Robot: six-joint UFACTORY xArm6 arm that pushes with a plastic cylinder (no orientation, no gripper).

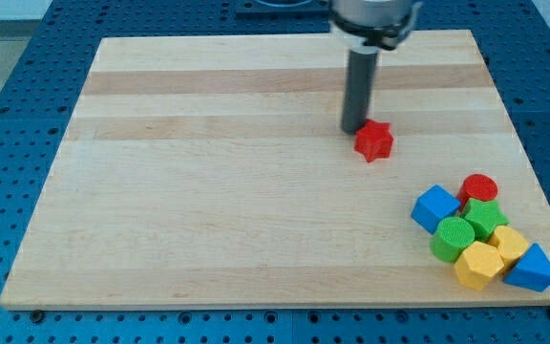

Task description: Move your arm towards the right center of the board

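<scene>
Just beside the red star block (374, 140), at its upper left, my tip (353, 130) rests on the counter (208, 191); I carry no gripper, holding nothing.

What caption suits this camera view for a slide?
My tip rests beside the red star block on the wooden board, far from a block cluster at the view's bottom right.

my tip (353, 130) upper centre-right of frame, touching red star block (374, 140) at its upper left | wooden board (208, 191) | lower right cluster: blue cube (434, 207), red cylinder (479, 187), green star (486, 218), green cylinder (453, 237), two yellow blocks (480, 264), blue triangular block (534, 268)
</scene>
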